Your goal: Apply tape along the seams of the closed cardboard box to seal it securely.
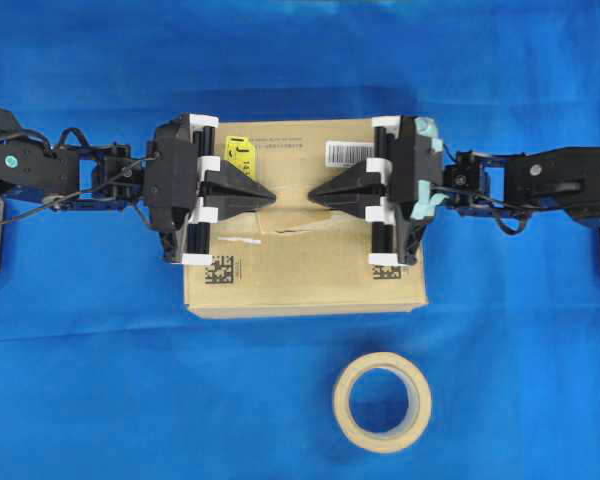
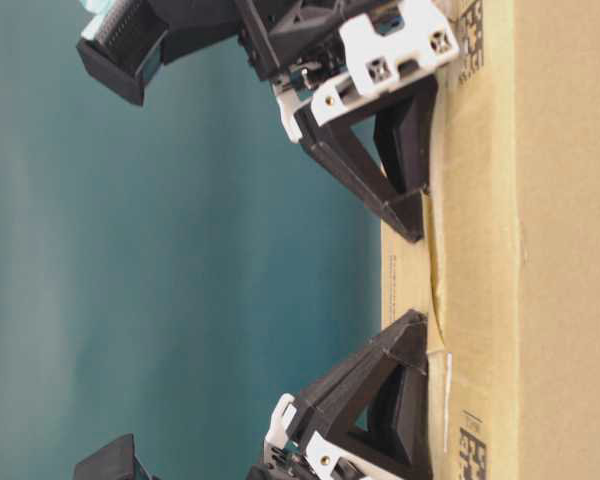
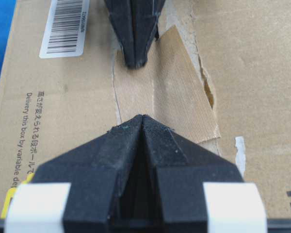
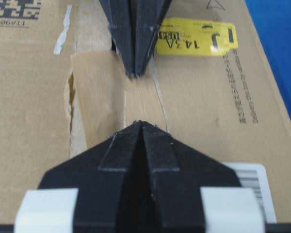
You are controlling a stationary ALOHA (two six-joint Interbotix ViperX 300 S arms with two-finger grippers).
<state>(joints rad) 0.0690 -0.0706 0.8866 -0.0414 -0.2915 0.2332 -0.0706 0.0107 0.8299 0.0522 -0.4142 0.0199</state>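
I had both claws, left (image 1: 270,196) and right (image 1: 313,194), shut and empty, tips seemingly pressing the tape (image 3: 165,92) mid-frame over the box (image 1: 310,285) seam (image 1: 290,228); dragging might wrinkle it.

1 cardboard box (image 1: 305,270) lies on 1 blue cloth (image 1: 100,380). On its top sit 1 yellow sticker (image 1: 241,155) at the far left, 1 white barcode label (image 1: 349,152) at the far right, and 2 black square codes, 1 near left (image 1: 219,271) and 1 near right (image 1: 386,270). 1 piece of tape (image 3: 165,92) lies at the middle of the top. 1 tape roll (image 1: 382,402) rests near the box's near right side. 2 grippers are over the box: the left gripper (image 1: 270,196) and the right gripper (image 1: 312,194).
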